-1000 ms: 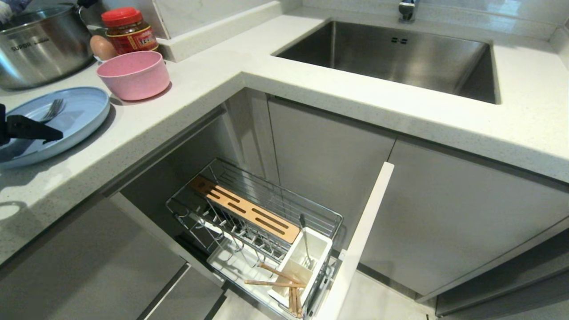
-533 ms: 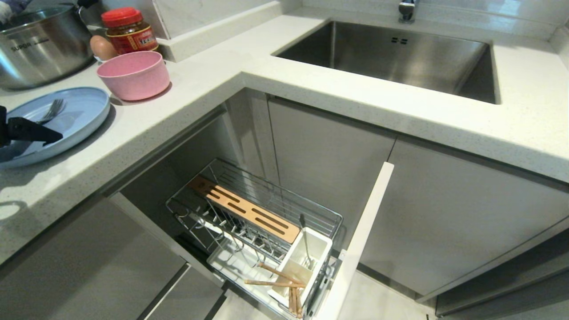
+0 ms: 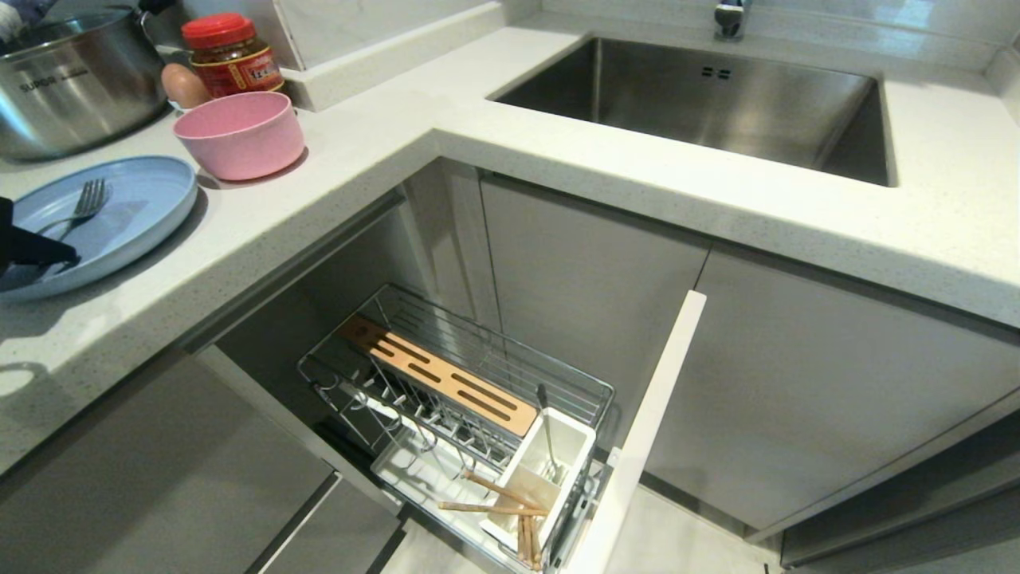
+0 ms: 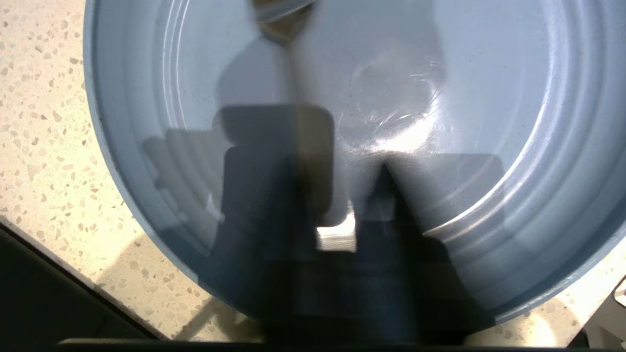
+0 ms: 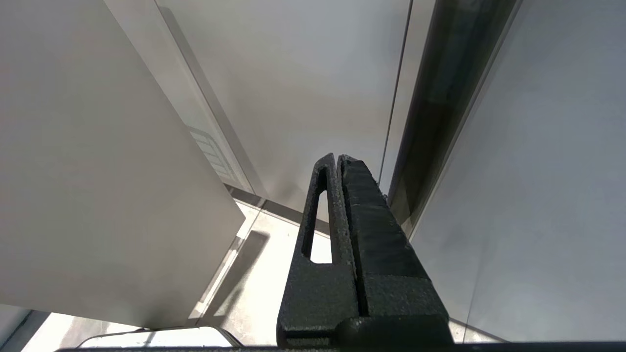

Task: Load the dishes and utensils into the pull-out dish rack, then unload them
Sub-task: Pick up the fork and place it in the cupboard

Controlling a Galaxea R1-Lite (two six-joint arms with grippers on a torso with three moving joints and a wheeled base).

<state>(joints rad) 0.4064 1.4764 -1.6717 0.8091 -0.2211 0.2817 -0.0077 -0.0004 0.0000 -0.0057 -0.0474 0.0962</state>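
Observation:
A light-blue plate lies on the counter at the left, with a silver fork on it. My left gripper is low over the plate, its jaws still closing at the fork's handle. The pink bowl stands just behind the plate. Below the counter the pull-out dish rack is drawn out. Its white cup holds wooden chopsticks and a slim silver utensil. My right gripper is shut and empty, down by the cabinet fronts.
A steel pot, a red-lidded jar and an egg stand at the counter's back left. The steel sink is at the back right. The open cabinet door's white edge stands beside the rack.
My left gripper's fingers are closing at the fork's handle, and its dark tip shows shorter over the plate. The fork has shifted slightly. Nothing else has moved.

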